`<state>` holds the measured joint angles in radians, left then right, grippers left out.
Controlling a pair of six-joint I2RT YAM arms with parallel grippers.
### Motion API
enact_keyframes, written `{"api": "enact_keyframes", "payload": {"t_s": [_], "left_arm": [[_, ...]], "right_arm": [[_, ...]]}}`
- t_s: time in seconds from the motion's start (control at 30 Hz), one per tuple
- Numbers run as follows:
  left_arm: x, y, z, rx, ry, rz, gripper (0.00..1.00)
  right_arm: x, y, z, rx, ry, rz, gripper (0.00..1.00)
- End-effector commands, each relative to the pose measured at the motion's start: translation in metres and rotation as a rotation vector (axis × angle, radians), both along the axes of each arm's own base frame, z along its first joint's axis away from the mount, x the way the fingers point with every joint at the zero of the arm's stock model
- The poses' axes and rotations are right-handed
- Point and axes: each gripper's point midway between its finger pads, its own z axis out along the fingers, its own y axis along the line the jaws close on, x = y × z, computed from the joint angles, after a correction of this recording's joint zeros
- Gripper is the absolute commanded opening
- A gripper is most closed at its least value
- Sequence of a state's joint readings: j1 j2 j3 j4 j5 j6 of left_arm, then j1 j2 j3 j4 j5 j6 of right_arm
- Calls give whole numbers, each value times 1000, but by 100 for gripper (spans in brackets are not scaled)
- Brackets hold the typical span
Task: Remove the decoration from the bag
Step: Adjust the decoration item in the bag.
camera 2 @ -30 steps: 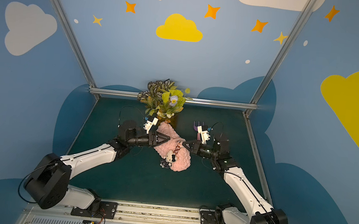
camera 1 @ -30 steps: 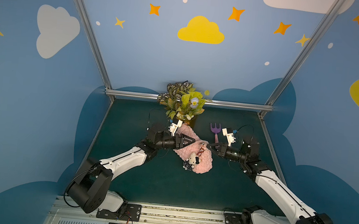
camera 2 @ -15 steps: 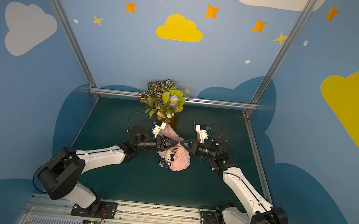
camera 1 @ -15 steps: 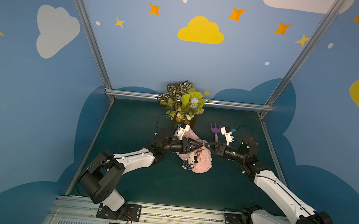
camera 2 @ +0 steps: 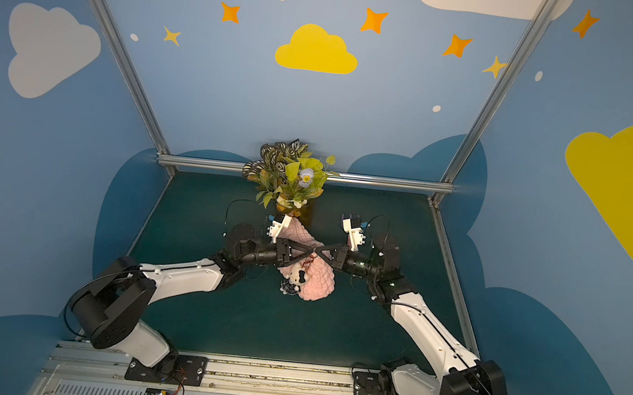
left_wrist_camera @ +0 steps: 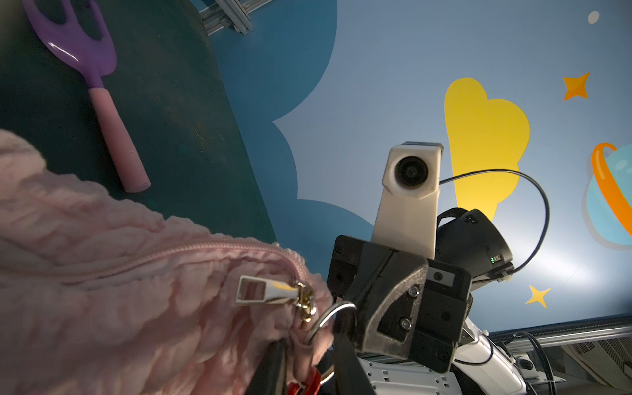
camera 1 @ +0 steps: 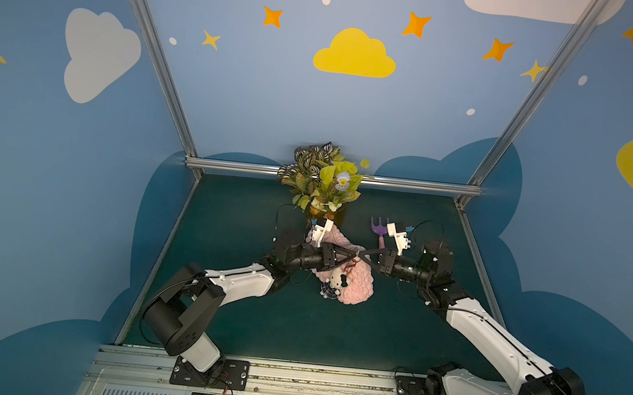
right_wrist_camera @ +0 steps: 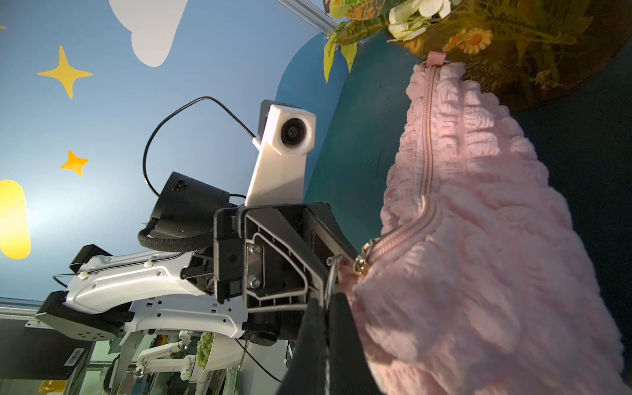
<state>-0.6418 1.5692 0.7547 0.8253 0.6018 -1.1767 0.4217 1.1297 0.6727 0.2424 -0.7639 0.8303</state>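
Showing whole decoration (camera 1: pixel 338 279): top views only.

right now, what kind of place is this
Probably a robot test booth dressed like a nursery: blue walls with clouds and stars, two robot arms bolted to a rail, a pink bag on the green mat.

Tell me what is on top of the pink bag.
The white cat decoration lies on the bag's near edge; the left gripper and right gripper meet above its zipper pull. They cover part of the keyring.
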Motion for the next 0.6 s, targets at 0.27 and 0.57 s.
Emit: {"api": "enact_keyframes", "payload": {"t_s": [0.27,0.57], "left_arm": [[-3,-9,48,-127,-156,-43,31],[-1,-14,53,-135,-172,-57,5]], "right_arm": [[-8,6,-10,-35,18,43,0],[-7,8,-10,-49,13,50,0]]}}
